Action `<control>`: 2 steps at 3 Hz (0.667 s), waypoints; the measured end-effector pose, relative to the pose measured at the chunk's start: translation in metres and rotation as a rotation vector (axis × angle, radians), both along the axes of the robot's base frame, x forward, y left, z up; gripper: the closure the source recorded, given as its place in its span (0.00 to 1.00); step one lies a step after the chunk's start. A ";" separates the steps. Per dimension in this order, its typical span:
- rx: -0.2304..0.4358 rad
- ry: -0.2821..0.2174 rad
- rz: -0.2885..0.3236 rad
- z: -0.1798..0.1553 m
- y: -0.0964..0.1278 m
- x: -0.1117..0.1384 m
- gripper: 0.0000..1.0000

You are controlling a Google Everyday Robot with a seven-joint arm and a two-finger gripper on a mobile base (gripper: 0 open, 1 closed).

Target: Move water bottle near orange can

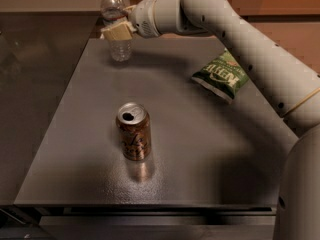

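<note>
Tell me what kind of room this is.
Probably a kitchen or snack area, though little shows: a grey counter holds a water bottle, an orange can and a green chip bag. The gripper is at the bottle, near the far edge.
</note>
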State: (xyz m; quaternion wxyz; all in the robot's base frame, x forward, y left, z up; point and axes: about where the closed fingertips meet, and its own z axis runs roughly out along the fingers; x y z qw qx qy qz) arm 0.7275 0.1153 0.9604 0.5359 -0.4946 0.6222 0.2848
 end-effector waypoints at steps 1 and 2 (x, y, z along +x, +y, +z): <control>0.014 0.011 0.025 0.004 -0.011 -0.037 1.00; 0.003 0.039 0.035 -0.002 -0.031 -0.069 1.00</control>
